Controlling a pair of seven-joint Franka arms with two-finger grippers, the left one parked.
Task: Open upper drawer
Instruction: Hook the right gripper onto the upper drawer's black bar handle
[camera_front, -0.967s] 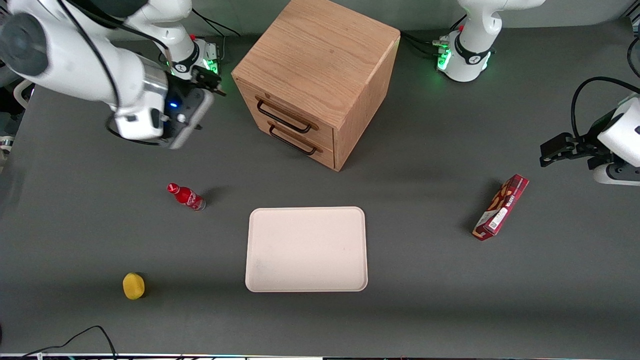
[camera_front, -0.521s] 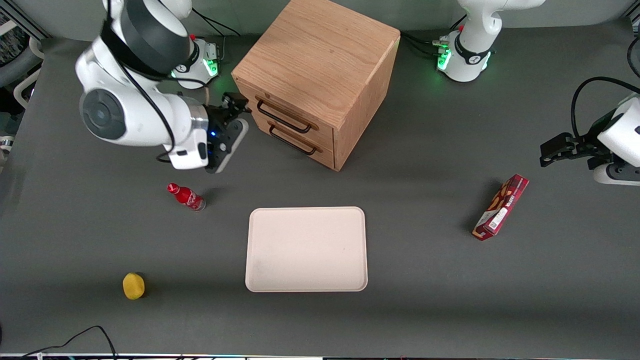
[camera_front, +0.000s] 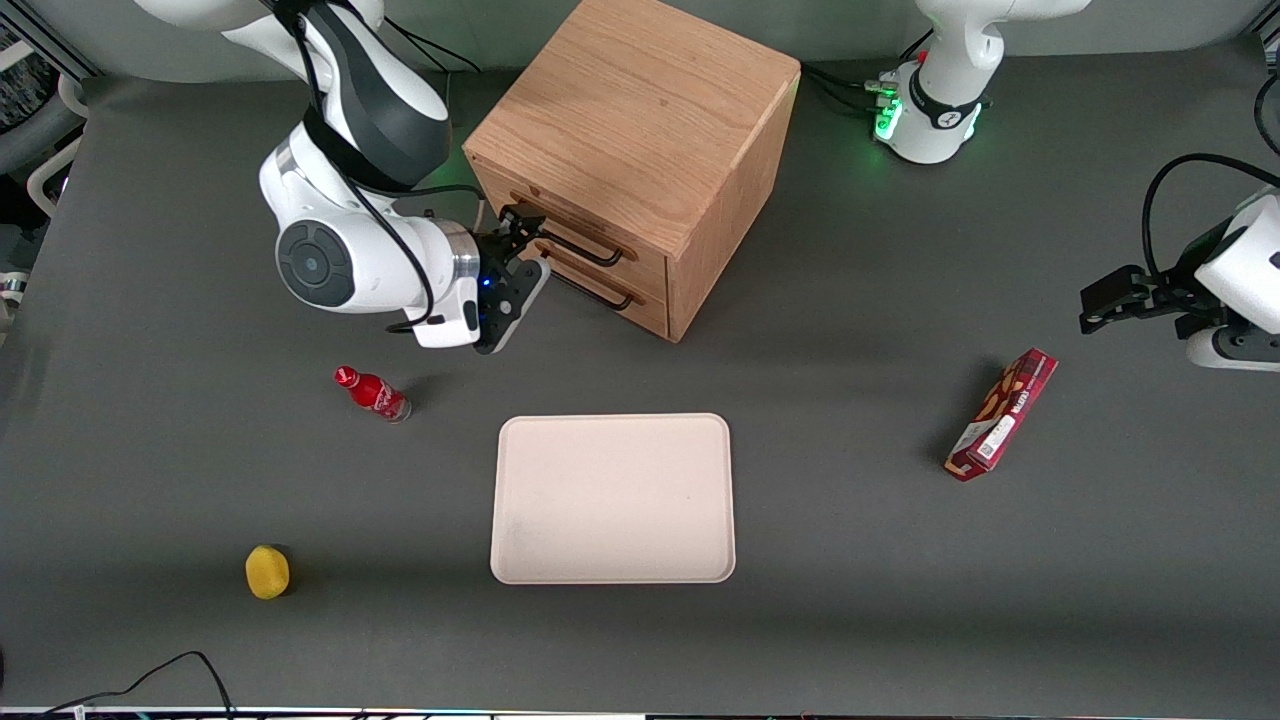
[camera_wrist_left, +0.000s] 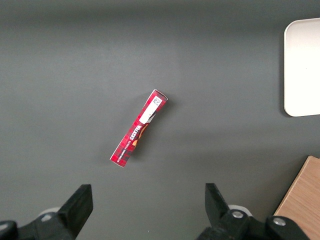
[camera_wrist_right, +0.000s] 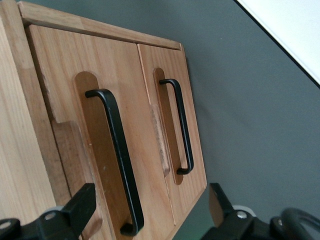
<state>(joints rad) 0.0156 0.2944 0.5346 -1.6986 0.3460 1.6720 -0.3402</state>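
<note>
On a dark grey table (camera_front: 900, 600), seen from the front, a yellow ball-like object (camera_front: 267, 571) sits nearest the camera toward the working arm's end, with a small red bottle (camera_front: 372, 393) standing farther from the camera than it. Above the bottle, the right arm's gripper (camera_front: 517, 228) hovers directly in front of the wooden cabinet (camera_front: 640, 120), its fingers spread apart and holding nothing, as the wrist view shows one fingertip (camera_wrist_right: 80, 210) on each flank of the cabinet face. The upper drawer (camera_wrist_right: 95, 150) is fully shut, flush with the cabinet front, its black handle (camera_wrist_right: 117, 160) just ahead of the released fingers but apparently not yet between them; the lower drawer (camera_wrist_right: 172, 130), also shut, lies beside it with a matching bar. A pale empty tray (camera_front: 613, 498) lies nearer the camera than the cabinet, and a red snack box (camera_front: 1002, 414) rests well apart toward the parked arm's end. The step in hand looks like the final approach to the handle: nothing has been gripped and the drawer has not moved. The next move would seem to call for easing the fingers forward until they straddle the upper bar alone, keeping clear of the lower one, closing firmly on it, then pulling straight out along the drawer's line of travel so that the light cabinet does not slide or twist.
</note>
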